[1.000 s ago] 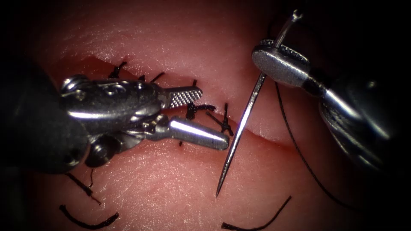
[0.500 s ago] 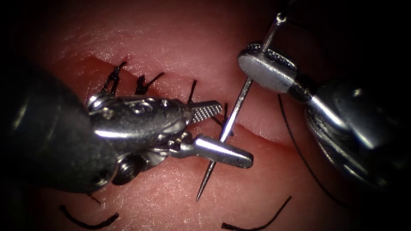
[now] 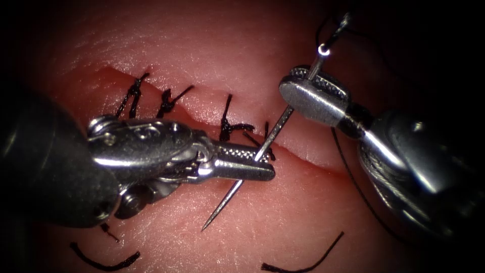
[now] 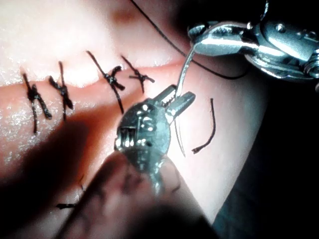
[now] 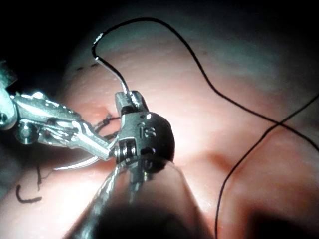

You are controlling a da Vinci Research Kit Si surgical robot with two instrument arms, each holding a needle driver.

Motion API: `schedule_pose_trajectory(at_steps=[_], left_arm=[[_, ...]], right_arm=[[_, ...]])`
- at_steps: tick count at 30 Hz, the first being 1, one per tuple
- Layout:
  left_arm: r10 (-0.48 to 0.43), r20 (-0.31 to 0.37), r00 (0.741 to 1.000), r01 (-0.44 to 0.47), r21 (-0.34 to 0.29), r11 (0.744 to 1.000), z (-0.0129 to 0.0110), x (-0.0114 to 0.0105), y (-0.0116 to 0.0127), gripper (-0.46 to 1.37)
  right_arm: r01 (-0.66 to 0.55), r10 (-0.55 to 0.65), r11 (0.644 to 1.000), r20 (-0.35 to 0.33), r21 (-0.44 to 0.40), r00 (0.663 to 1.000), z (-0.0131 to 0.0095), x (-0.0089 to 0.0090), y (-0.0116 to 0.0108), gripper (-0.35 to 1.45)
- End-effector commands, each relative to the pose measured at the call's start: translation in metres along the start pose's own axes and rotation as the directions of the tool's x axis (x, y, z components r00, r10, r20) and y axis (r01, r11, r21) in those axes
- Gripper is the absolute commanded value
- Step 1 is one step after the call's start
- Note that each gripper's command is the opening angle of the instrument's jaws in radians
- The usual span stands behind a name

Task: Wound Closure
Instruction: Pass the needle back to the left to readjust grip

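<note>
The curved needle (image 3: pixel 225 202) hangs above the tissue (image 3: pixel 283 227), not in it, and slants across the cut (image 3: pixel 313 161) just right of the last stitch. My left tool (image 3: pixel 268 171) is shut on the needle about a third of the way back from its point. My right tool (image 3: pixel 292 85) is shut on it near the tail, where the black thread (image 3: pixel 353 179) leaves. In the left wrist view my left tool's jaws (image 4: pixel 178 99) grip the needle (image 4: pixel 181 72) below the right tool (image 4: pixel 219 42). In the right wrist view, the right tool (image 5: pixel 130 102) holds the needle's tail (image 5: pixel 112 69) beside the left tool (image 5: pixel 75 132).
Several knotted black stitches (image 3: pixel 230 124) close the cut's left part; its right part lies unstitched. Cut ends of thread (image 3: pixel 103 263) (image 3: pixel 308 265) lie on the near tissue. The thread (image 5: pixel 239 109) loops loosely over the tissue on the right.
My right tool carried the needle leftward. My left tool moved right with jaws wide, took the needle between them and closed on its shaft.
</note>
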Motion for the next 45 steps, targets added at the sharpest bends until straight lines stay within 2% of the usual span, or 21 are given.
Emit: schedule_pose_trajectory(at_steps=[1,5,6,7,8,11,12,15,21,25,27,30,36,42,45], left_arm=[[-0.01,-0.011,1.0,0.01,-0.025,1.0,-0.0001,0.0002,-0.0001,-0.35],[-0.019,-0.022,1.0,0.018,-0.039,0.999,-0.0004,0.0005,-0.0003,-0.35],[-0.02,-0.029,0.999,0.019,-0.038,0.999,-0.0005,0.0006,-0.0003,-0.35],[-0.02,-0.03,0.999,0.019,-0.035,0.999,-0.0005,0.0006,-0.0003,-0.35],[-0.02,-0.031,0.999,0.019,-0.033,0.999,-0.0006,0.0006,-0.0003,-0.35],[-0.022,-0.042,0.999,0.02,-0.03,0.999,-0.0007,0.0007,-0.0003,-0.35],[-0.028,-0.045,0.999,0.027,-0.031,0.999,-0.0007,0.0007,-0.0003,-0.35],[-0.037,-0.056,0.998,0.035,-0.033,0.999,-0.0007,0.0008,-0.0002,-0.35],[-0.039,-0.061,0.997,0.037,-0.023,0.999,-0.0006,0.0009,0.0002,-0.35],[-0.04,-0.069,0.997,0.04,-0.007,0.999,-0.0007,0.001,0.0003,-0.35],[-0.04,-0.078,0.996,0.041,0.011,0.999,-0.0007,0.001,0.0003,-0.35],[-0.046,-0.088,0.995,0.049,0.029,0.998,-0.0007,0.001,0.0002,-0.35],[0.01,-0.084,0.996,-0.003,0.09,0.996,-0.0006,0.0011,0.0001,-0.35],[0.028,-0.08,0.996,-0.02,0.101,0.995,-0.0006,0.0011,0.0001,-0.35],[0.04,-0.078,0.996,-0.031,0.104,0.994,-0.0006,0.0011,0.0001,-0.35]], right_arm=[[-0.001,0.001,1.0,0.0,0.008,1.0,-0.0001,0.0,0.0001,-0.35],[-0.002,0.002,1.0,0.001,0.01,1.0,-0.0002,0.0001,0.0004,-0.35],[-0.002,0.002,1.0,0.001,0.011,1.0,-0.0002,0.0001,0.0005,-0.17],[-0.002,0.002,1.0,0.001,0.011,1.0,-0.0002,0.0002,0.0006,-0.09],[-0.008,0.007,1.0,0.002,0.012,1.0,-0.0003,0.0002,0.0007,0.21],[-0.007,0.007,1.0,0.002,0.015,1.0,-0.0004,0.0002,0.0006,0.69],[-0.007,0.007,1.0,0.002,0.015,1.0,-0.0004,0.0001,0.0006,0.78],[-0.006,0.006,1.0,0.006,0.014,1.0,-0.0003,0.0,0.0005,0.9],[0.004,-0.004,1.0,0.008,0.003,1.0,-0.0002,-0.0005,0.0004,0.87],[0.042,-0.04,0.998,0.026,-0.051,0.999,-0.0002,-0.0006,0.0004,0.82],[0.057,-0.054,0.996,0.039,-0.072,0.998,-0.0002,-0.0007,0.0001,0.71],[0.085,-0.082,0.992,0.044,-0.088,0.996,0.0001,-0.0008,-0.0006,0.74],[0.143,-0.136,0.985,0.078,-0.095,0.988,0.0008,-0.0012,-0.002,0.72],[0.196,-0.188,0.975,0.084,-0.101,0.979,0.0013,-0.0012,-0.0022,0.66],[0.213,-0.201,0.97,0.108,-0.114,0.974,0.0014,-0.0012,-0.002,0.45]])
